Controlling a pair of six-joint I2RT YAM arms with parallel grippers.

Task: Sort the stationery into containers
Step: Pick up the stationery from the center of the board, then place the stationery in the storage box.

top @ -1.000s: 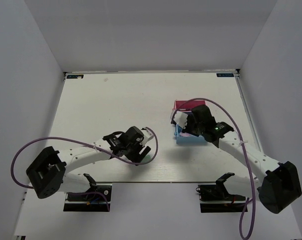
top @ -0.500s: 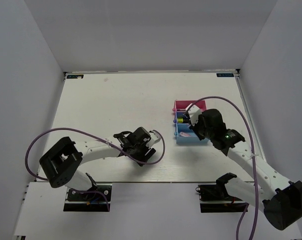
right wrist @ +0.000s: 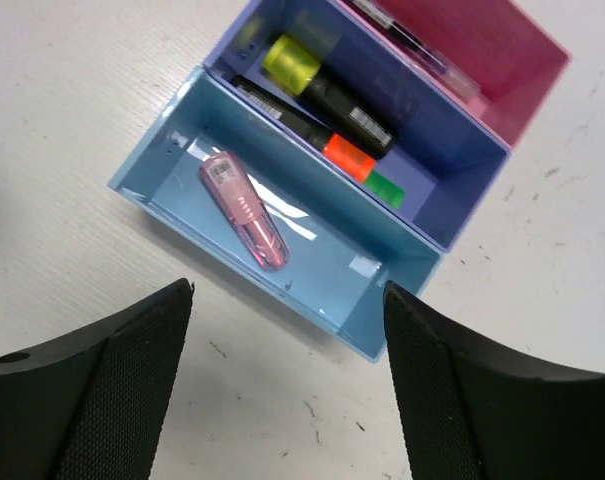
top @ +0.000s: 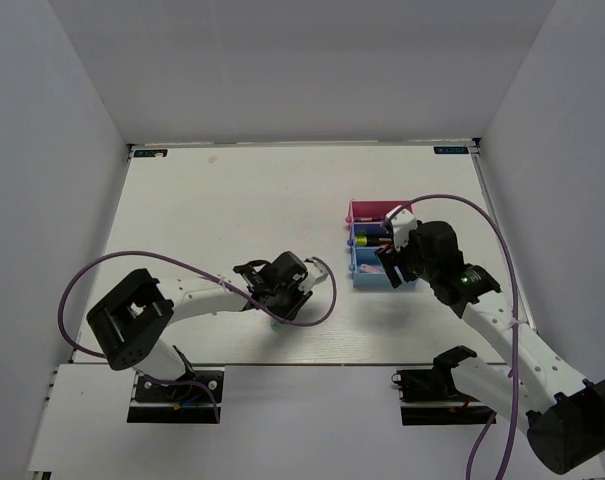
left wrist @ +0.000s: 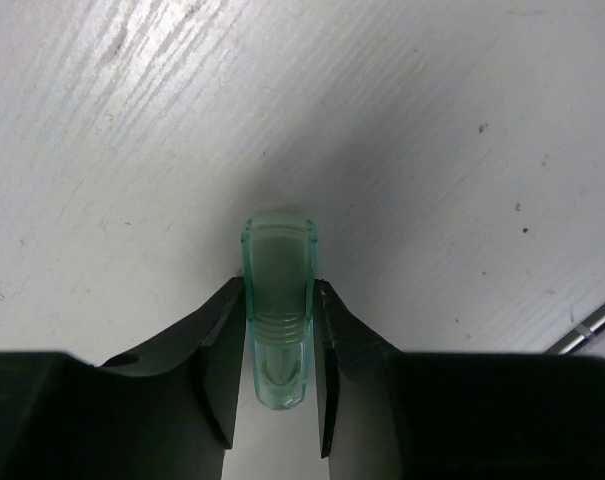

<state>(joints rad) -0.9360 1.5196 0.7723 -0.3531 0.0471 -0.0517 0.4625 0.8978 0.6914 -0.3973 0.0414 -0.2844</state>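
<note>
Green translucent plastic sits pinched in my left hand [left wrist: 277, 295]: the green capsule [left wrist: 278, 250] is clamped between both dark fingers, its rounded end sticking out past the fingertips, just above the white wooden surface [left wrist: 132, 120]. I cannot tell whether the capsule touches the surface. From above, this hand [top: 282, 290] is low over the near middle of the surface, well apart from the bins.

My right hand [right wrist: 287, 290] is spread wide with nothing between its fingers, hanging over the near edge of the 3 joined bins. The light blue bin [right wrist: 162, 165] is nearest to me and holds 1 pink capsule [right wrist: 244, 210], lying flat on its floor. Touching its far wall is the dark blue bin [right wrist: 462, 190], where a yellow-ended highlighter [right wrist: 327, 85] and an orange-ended highlighter [right wrist: 312, 135] lie side by side. A green end [right wrist: 385, 188] shows just past the orange tip. Beyond that is the magenta-pink bin [right wrist: 502, 60], with a thin item along its wall that I cannot make out.
</note>
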